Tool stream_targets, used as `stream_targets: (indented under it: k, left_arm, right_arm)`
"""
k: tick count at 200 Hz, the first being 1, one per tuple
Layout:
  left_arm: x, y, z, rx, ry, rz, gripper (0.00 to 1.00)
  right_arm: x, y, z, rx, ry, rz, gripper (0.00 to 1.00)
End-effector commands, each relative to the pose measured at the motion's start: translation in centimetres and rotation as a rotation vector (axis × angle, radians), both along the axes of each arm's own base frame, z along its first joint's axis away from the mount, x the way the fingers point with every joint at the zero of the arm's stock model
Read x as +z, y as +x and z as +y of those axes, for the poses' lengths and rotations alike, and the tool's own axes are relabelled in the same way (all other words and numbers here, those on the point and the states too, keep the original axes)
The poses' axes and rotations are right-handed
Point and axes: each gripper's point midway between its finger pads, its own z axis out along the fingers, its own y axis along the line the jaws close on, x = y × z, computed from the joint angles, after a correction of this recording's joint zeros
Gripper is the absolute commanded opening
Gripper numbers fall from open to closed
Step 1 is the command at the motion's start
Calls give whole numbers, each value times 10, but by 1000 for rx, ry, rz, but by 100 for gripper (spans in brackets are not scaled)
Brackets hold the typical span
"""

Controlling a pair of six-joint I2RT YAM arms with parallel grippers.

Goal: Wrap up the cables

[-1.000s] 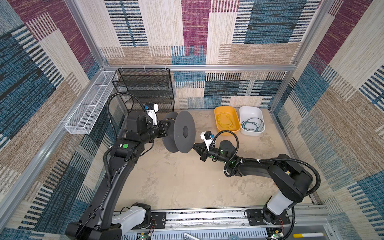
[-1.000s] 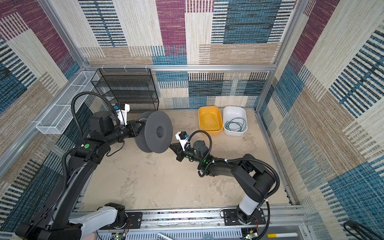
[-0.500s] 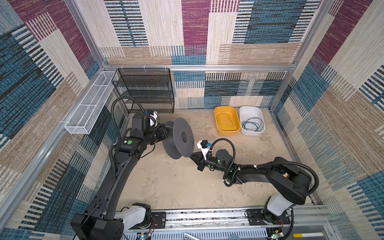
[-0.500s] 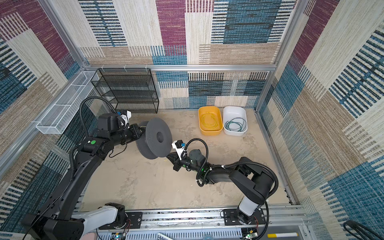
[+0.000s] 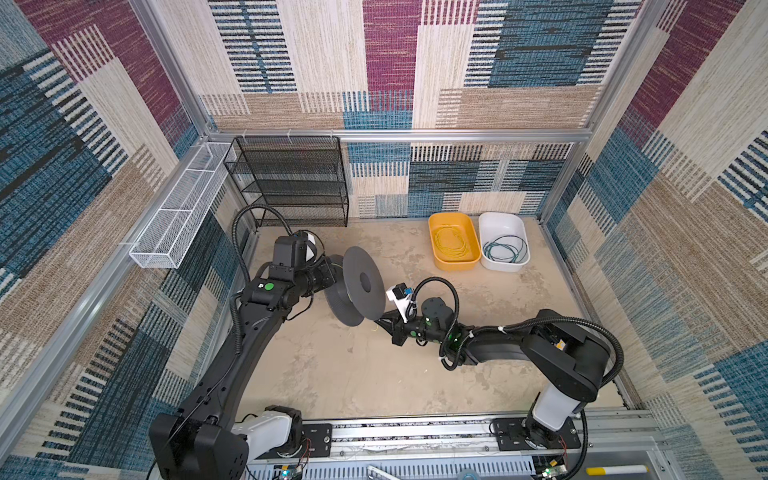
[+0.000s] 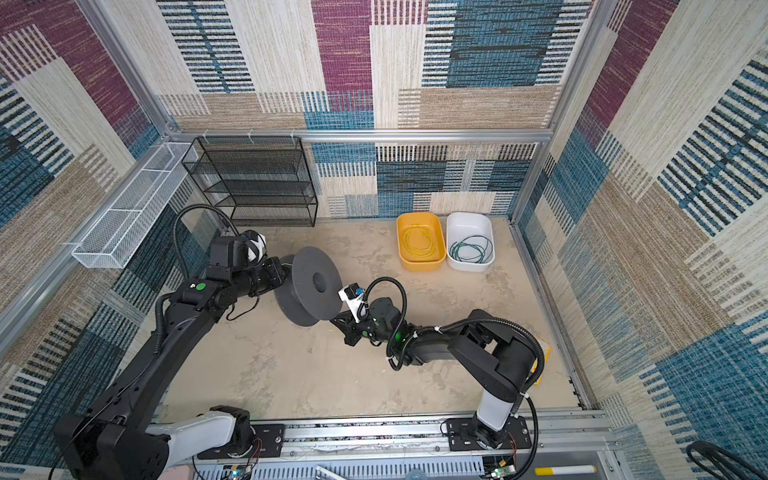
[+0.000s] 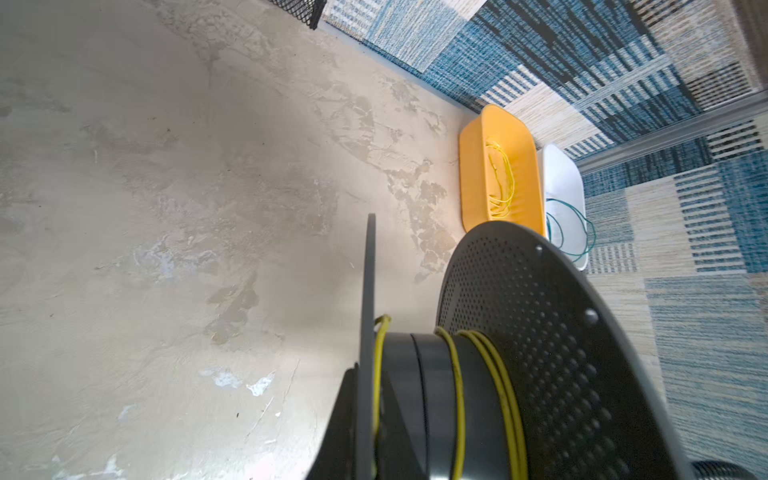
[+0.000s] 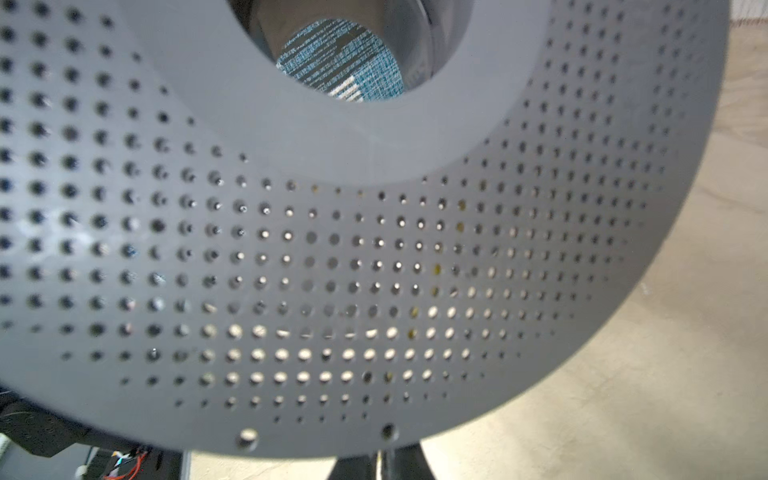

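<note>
The left gripper (image 5: 326, 277) is clamped onto one flange of a dark grey perforated plastic spool (image 5: 361, 286), holding it on edge above the bench (image 5: 332, 374). In the left wrist view, a few turns of thin yellow wire (image 7: 459, 395) lie loosely spaced around the spool's hub. The right gripper (image 5: 381, 321) sits closed right at the spool's lower rim. I cannot tell whether it pinches a wire end there, since the flange fills the right wrist view.

The other cables lie well apart from the spool, near the back right corner. A loose coil of bright yellow wire (image 5: 453, 243) sits in an orange-yellow plastic tub (image 5: 457, 265). A loose coil of teal-green wire (image 5: 505, 249) sits in the white plastic tub (image 5: 500, 219) touching it.

Both wires look very light, limp and springy, and likely to uncoil or slip off the hub unless kept taut. A pinch on a free end, or on a single strand lifted clear of the coil, seems the best hold. Grabbing a whole coil risks tangles.

The bench is a flat, beige, mottled, concrete-like surface. Woven patchwork panels in blue, magenta and cream wall the cell. A black wire-mesh rack (image 5: 291, 183) stands at the back and a white mesh basket (image 5: 178, 220) hangs on the left wall.
</note>
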Motion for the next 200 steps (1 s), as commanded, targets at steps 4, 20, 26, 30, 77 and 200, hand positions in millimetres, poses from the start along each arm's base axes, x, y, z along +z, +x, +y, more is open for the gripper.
stream_targets:
  k: [4,20,26,30,77,200]
  left_arm:
    - [180,69,23,230,-201,-799,0]
    - [176,72,23,248,-236,-812,0]
    - [173,74,22,245,-245,-803,0]
    - [170,75,20,241,-249,-796,0]
    - [150,72,2,143,-268,-768,0]
    - [94,25,8,153,-324,-752,0]
  right_arm:
    - [10,-53,21,271,81,121,0]
    - [13,-56,25,290,115,151,0]
    - [12,-56,27,294,117,166,0]
    - [11,-55,28,292,116,173,0]
    - [-25,-38,33,237,46,291,0]
    - [33,-48,19,292,280,351,0]
